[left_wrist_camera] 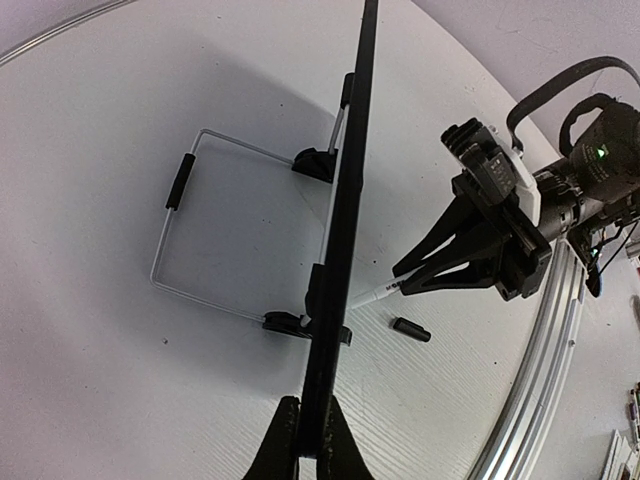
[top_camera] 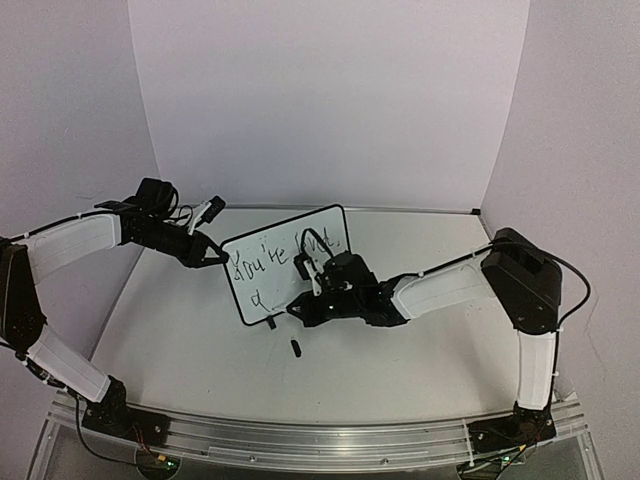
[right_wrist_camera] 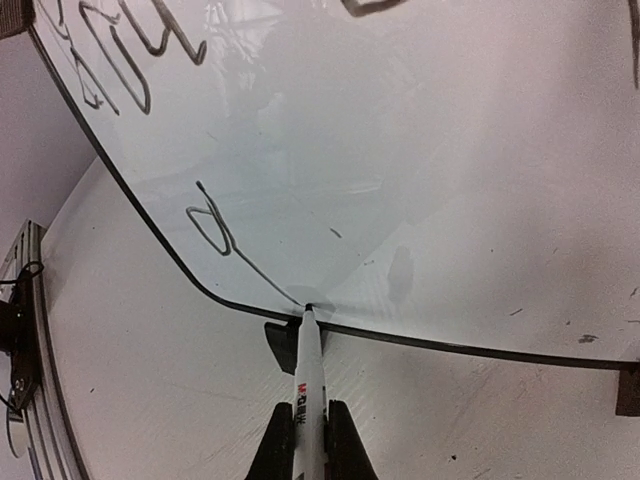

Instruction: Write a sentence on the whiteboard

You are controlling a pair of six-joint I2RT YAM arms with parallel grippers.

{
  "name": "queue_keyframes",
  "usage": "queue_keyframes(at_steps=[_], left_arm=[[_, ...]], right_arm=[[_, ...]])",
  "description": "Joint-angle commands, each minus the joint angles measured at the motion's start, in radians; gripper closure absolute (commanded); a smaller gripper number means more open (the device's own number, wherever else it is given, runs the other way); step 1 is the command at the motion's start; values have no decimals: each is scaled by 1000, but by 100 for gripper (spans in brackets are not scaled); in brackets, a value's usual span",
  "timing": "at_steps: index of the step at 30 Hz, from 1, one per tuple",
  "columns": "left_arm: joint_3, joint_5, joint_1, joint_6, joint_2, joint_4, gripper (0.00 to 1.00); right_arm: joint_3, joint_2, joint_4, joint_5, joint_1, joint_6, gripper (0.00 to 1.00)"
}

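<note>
The left gripper [top_camera: 213, 257] has its jaws pressed on the left edge of the board [top_camera: 300, 285], pinching it; from the left wrist the board is seen edge-on, its black frame running straight out from between the two fingers; left of those jaws, behind the board, a wire stand [left_wrist_camera: 185, 182] props it on the table [top_camera: 180, 340]; the board stands on its lower edge, leaning back.

The writing [top_camera: 285, 250] faces the arms; its upper line runs from just beyond the left jaws across towards the board's right side, and under it, low on the left, sits a lone looped "a".

On the writing side, the right gripper [top_camera: 303, 306] is at the board's lower edge; its jaws are closed on a marker [right_wrist_camera: 310, 385], which juts straight ahead from between the fingers; the marker's tip meets the board right at the bottom frame, just above a black foot [right_wrist_camera: 281, 340]; the "a" lies up and to the left of the tip, and a thin stroke trails from it down to the tip; farther up the board ahead of these jaws are letters of the upper line.

A cap [top_camera: 296, 347] lies on the table just on the near side of the right jaws, apart from them and from the board.
</note>
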Motion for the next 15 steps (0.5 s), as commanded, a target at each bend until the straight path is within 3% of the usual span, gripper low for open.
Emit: queue_keyframes(at_steps=[1, 15], left_arm=[[19, -73, -4, 24, 11, -22, 100], [18, -74, -4, 23, 16, -22, 100]], right_arm=[[-7, -123, 26, 45, -4, -8, 100], [44, -115, 53, -20, -26, 10, 100]])
